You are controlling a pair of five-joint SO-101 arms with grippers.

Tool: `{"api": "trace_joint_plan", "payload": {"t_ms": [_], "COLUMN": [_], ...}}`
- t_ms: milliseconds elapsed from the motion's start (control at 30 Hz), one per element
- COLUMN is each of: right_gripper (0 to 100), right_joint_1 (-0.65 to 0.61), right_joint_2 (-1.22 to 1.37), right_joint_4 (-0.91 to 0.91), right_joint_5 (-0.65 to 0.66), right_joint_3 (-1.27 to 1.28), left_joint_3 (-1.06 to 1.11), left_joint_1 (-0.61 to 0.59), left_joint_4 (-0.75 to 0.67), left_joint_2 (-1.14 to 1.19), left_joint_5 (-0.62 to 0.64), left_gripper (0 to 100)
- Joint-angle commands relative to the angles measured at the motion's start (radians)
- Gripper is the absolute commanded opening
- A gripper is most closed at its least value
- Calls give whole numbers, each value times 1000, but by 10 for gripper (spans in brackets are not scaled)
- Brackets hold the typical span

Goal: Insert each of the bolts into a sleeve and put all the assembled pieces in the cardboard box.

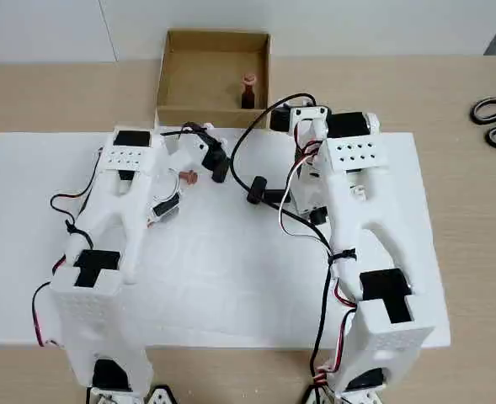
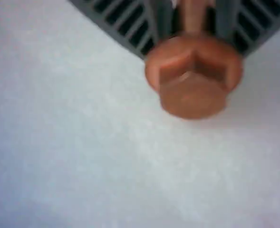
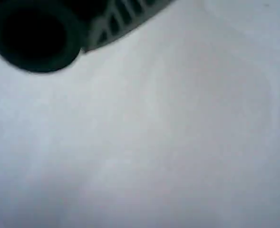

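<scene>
Bolt is being gripped by the left pincer, and the black sleeve by the right pincer, both hanging near the cardboard box. Lining shank and bore on one axis before pushing slowly is looking essential.

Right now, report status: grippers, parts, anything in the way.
Left gripper shut on bolt. Right gripper shut on sleeve, apart from bolt. One assembled piece lying in cardboard box. Black cable loops close by sleeve.

The bolt is copper-orange, the sleeve black, the cardboard box brown.
</scene>
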Motion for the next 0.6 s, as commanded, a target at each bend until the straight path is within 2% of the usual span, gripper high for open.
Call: {"api": "trace_joint_plan", "payload": {"t_ms": [0, 233, 333, 567], "right_gripper": [4, 4, 4, 4], "right_joint_1": [7, 7, 7, 5], "right_joint_2": [-10, -12, -12, -13], "right_joint_4": [10, 10, 10, 10], "right_joint_5": [9, 9, 9, 9], "right_joint_3": [-17, -20, -20, -21], "left_joint_3": [-13, -101, -183, -266], "left_joint_1": [0, -6, -6, -6], "left_joint_4": [28, 132, 184, 273], "left_joint_2": [-60, -60, -72, -261], "left_joint_5": [3, 5, 58, 81], "left_gripper": [5, 5, 5, 5]}}
